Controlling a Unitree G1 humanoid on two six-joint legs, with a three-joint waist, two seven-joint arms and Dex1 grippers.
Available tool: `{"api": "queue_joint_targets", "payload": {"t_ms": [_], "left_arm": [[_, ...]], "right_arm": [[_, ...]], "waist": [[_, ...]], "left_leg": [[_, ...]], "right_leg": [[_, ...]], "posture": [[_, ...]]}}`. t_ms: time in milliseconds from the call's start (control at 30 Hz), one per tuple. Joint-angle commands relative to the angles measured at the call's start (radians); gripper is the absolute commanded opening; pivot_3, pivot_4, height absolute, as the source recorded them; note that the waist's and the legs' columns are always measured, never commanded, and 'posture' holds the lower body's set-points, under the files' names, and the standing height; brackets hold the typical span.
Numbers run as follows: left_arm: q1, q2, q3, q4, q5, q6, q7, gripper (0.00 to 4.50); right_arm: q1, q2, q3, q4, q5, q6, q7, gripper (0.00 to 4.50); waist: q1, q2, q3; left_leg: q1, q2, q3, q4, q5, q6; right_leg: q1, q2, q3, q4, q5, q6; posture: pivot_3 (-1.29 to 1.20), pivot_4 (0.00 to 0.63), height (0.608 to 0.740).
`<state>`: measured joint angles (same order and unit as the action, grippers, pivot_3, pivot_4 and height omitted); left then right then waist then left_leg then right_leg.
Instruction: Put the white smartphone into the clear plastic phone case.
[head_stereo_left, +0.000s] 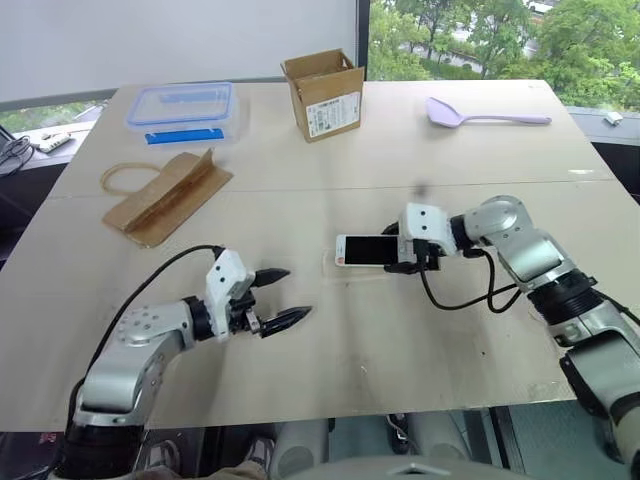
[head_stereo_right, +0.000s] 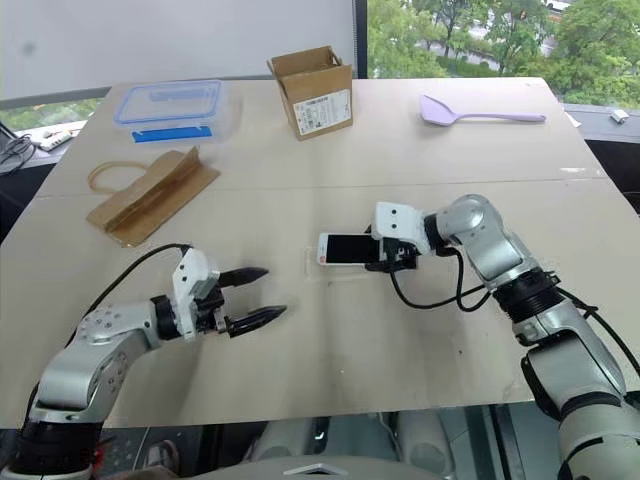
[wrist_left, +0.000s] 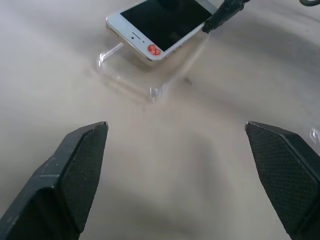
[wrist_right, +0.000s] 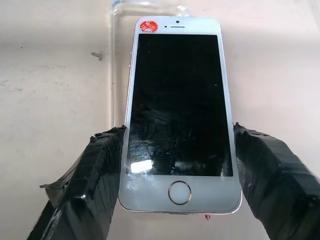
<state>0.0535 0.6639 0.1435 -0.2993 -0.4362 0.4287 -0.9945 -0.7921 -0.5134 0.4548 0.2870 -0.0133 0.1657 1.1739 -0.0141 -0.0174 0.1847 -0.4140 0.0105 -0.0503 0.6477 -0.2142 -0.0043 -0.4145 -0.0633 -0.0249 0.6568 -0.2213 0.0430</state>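
Note:
My right gripper (head_stereo_left: 401, 251) is shut on the white smartphone (head_stereo_left: 362, 250), with a finger on each long side at the home-button end (wrist_right: 179, 192). The phone faces screen up and has a red sticker at its far end. It hangs slightly tilted just above the clear plastic phone case (wrist_left: 135, 75), which lies on the table under and beside it (wrist_right: 117, 60). Whether the phone touches the case I cannot tell. My left gripper (head_stereo_left: 295, 293) is open and holds nothing. It sits to the left of the phone, nearer the table's front edge, fingers pointing toward it.
At the back of the table (head_stereo_left: 300, 370) stand a clear box with a blue-rimmed lid (head_stereo_left: 183, 110), an open cardboard box (head_stereo_left: 323, 93) and a lilac spoon (head_stereo_left: 485, 115). A brown paper bag (head_stereo_left: 165, 193) lies flat at the left. A black cable trails from each wrist.

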Motion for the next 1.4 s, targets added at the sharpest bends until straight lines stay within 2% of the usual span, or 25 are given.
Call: {"api": "queue_joint_targets", "payload": {"t_ms": [33, 267, 533, 733, 833, 1000, 1167, 1400], "left_arm": [[0.019, 0.001, 0.023, -0.046, -0.002, -0.029, 0.032, 4.5], [0.041, -0.002, 0.024, -0.086, -0.013, -0.018, 0.082, 4.5], [-0.105, -0.021, -0.087, -0.026, 0.069, 0.0, 0.165, 4.5], [-0.202, -0.017, -0.233, 0.045, 0.107, 0.053, 0.107, 4.5], [-0.219, -0.023, -0.267, 0.056, 0.095, 0.093, 0.093, 4.5], [-0.29, -0.077, -0.333, 0.132, 0.13, 0.068, 0.088, 4.5], [-0.316, -0.102, -0.345, 0.156, 0.126, 0.031, 0.049, 4.5], [-0.289, -0.083, -0.326, 0.14, 0.114, -0.003, -0.007, 4.5]], "right_arm": [[-0.041, 0.018, 0.009, 0.007, -0.024, -0.029, 0.03, 2.95], [-0.019, 0.015, 0.033, -0.039, -0.059, -0.003, 0.079, 2.95], [0.026, -0.015, -0.008, -0.105, -0.067, 0.072, 0.055, 2.95], [0.061, -0.046, -0.031, -0.19, -0.055, 0.138, 0.045, 2.95], [0.079, -0.055, -0.036, -0.226, -0.05, 0.165, 0.037, 2.95], [0.125, -0.079, -0.054, -0.3, -0.038, 0.2, 0.029, 2.94], [0.155, -0.102, -0.067, -0.354, -0.025, 0.22, 0.027, 2.94], [0.148, -0.097, -0.07, -0.352, -0.022, 0.245, 0.008, 2.94]], "waist": [[0.0, 0.0, 0.0], [0.0, 0.0, 0.0], [0.006, 0.0, 0.0], [0.001, 0.0, 0.0], [0.0, 0.0, 0.0], [0.011, 0.001, -0.001], [0.028, 0.001, -0.001], [0.025, 0.001, -0.001]], "left_leg": [[0.0, 0.0, 0.0, 0.0, 0.0, 0.0], [0.0, 0.0, -0.001, 0.0, 0.0, 0.0], [0.0, -0.001, -0.001, 0.0, 0.0, 0.0], [0.0, -0.001, 0.0, 0.0, 0.0, 0.0], [0.0, -0.001, -0.001, 0.0, 0.0, 0.0], [0.0, -0.001, -0.001, 0.001, 0.0, 0.0], [0.0, -0.002, -0.001, 0.002, 0.0, 0.0], [0.0, -0.001, -0.001, 0.001, 0.0, 0.0]], "right_leg": [[0.0, 0.0, 0.0, 0.0, 0.0, 0.0], [0.0, 0.0, 0.0, 0.0, 0.0, 0.0], [0.001, 0.0, -0.001, 0.0, 0.0, 0.0], [0.001, 0.0, 0.0, 0.0, 0.0, 0.0], [0.0, 0.0, -0.001, 0.0, 0.0, 0.001], [0.001, -0.001, -0.001, 0.001, -0.002, 0.004], [0.002, -0.001, -0.001, 0.001, -0.002, 0.004], [0.001, -0.001, -0.001, 0.0, -0.002, 0.004]], "posture": [[0.0, 0.15, 0.74], [0.0, 0.15, 0.74], [0.0, 0.15, 0.74], [0.0, 0.15, 0.74], [0.0, 0.15, 0.74], [0.0, 0.15, 0.74], [0.0, 0.15, 0.74], [0.0, 0.15, 0.74]]}}
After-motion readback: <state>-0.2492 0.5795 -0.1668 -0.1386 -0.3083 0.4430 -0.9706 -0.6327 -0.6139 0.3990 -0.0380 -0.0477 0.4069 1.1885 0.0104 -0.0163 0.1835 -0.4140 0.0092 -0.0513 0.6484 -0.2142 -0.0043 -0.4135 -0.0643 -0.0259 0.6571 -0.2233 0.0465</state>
